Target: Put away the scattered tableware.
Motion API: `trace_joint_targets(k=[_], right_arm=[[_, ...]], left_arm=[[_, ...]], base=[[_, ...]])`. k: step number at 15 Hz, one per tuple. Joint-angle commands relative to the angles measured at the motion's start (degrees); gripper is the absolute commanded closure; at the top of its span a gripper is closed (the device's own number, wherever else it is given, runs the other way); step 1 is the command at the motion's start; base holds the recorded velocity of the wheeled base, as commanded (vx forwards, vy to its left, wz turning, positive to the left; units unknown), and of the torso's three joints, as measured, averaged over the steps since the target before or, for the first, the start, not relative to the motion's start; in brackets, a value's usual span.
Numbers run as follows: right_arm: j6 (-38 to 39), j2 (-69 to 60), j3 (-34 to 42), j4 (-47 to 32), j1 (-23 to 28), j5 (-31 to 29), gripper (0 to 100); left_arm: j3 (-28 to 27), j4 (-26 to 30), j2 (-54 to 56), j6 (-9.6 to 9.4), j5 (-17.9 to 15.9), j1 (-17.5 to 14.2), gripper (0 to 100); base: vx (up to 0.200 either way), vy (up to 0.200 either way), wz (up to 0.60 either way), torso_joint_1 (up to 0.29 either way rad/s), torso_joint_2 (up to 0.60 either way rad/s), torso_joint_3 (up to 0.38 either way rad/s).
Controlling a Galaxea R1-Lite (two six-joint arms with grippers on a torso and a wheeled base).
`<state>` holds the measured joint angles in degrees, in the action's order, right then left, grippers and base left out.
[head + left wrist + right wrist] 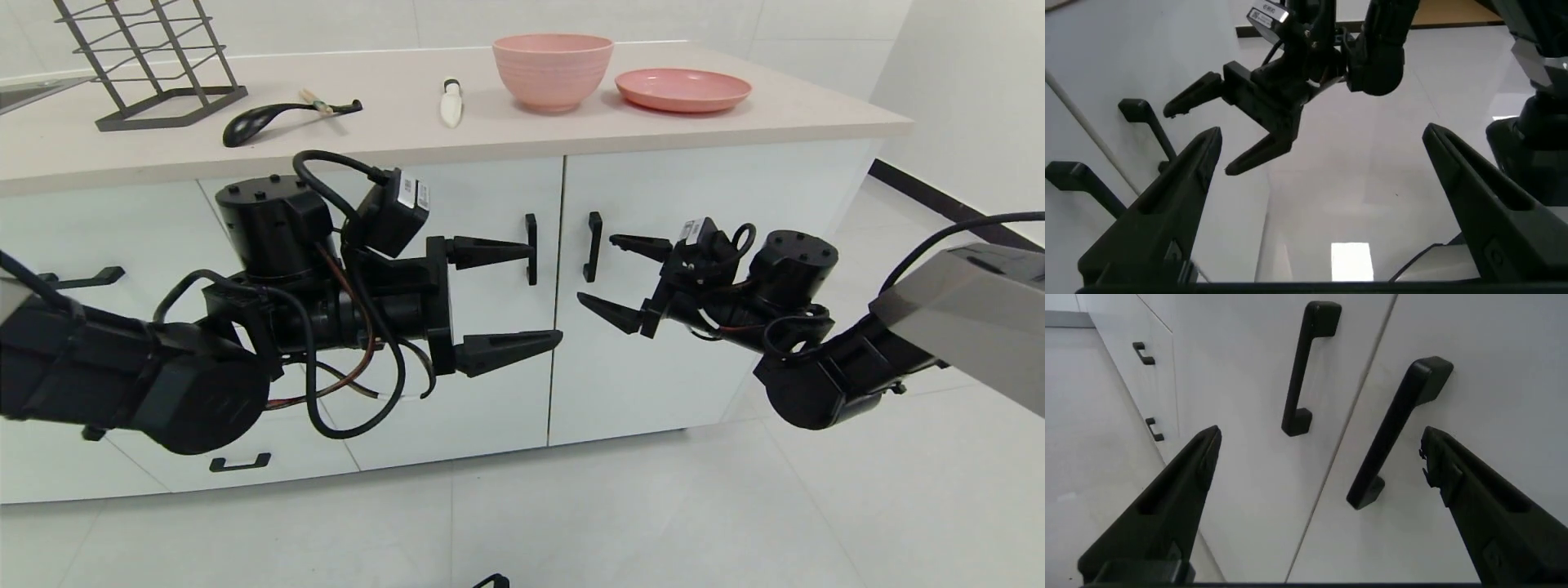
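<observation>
Both arms are held forward and level. The left gripper (543, 290) and right gripper (597, 269) face each other, fingers (506, 347) spread, empty.

Counter (816, 122): rack (155, 65) sitting at the left end, toward the back edge. Ladle (261, 121) lying just right of it. Small utensil (451, 102) lying mid-counter. Bowl (553, 69) standing right of that, with a plate (682, 88) lying just beside it, toward the right end. Left gripper (544, 290) and right gripper (597, 268) hanging before the cabinet doors (653, 359) below.

the left gripper (1323, 135) gapes wide; beyond it the right gripper (1199, 140), also spread, hangs near two cabinet handles (1150, 126).
</observation>
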<state>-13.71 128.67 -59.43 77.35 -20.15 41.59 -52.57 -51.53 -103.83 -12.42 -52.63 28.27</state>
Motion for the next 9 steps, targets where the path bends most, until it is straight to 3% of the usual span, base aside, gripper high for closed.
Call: trace_joint_targets(k=[1, 5, 9], right_arm=[[0.1, 3.3, -3.3, 0.2, 0.2, 0.7, 0], [0.0, 5.4, -5.6, 0.3, 0.1, 0.9, 0], [0.1, 8.8, -10.8, 0.6, -0.6, 4.5, 0]], left_arm=[[-1.8, -0.1, -2.9, 0.03, 0.1, 0.0, 0], [-5.6, 0.1, -5.9, 0.29, 2.7, 0.7, 0], [-9.8, -0.6, -10.1, 0.64, 1.9, 0.6, 0]], base=[[0.000, 0.000, 0.00, 0.000, 0.00, 0.000], [0.000, 0.000, 0.00, 0.000, 0.00, 0.000], [0.000, 0.000, 0.00, 0.000, 0.00, 0.000]])
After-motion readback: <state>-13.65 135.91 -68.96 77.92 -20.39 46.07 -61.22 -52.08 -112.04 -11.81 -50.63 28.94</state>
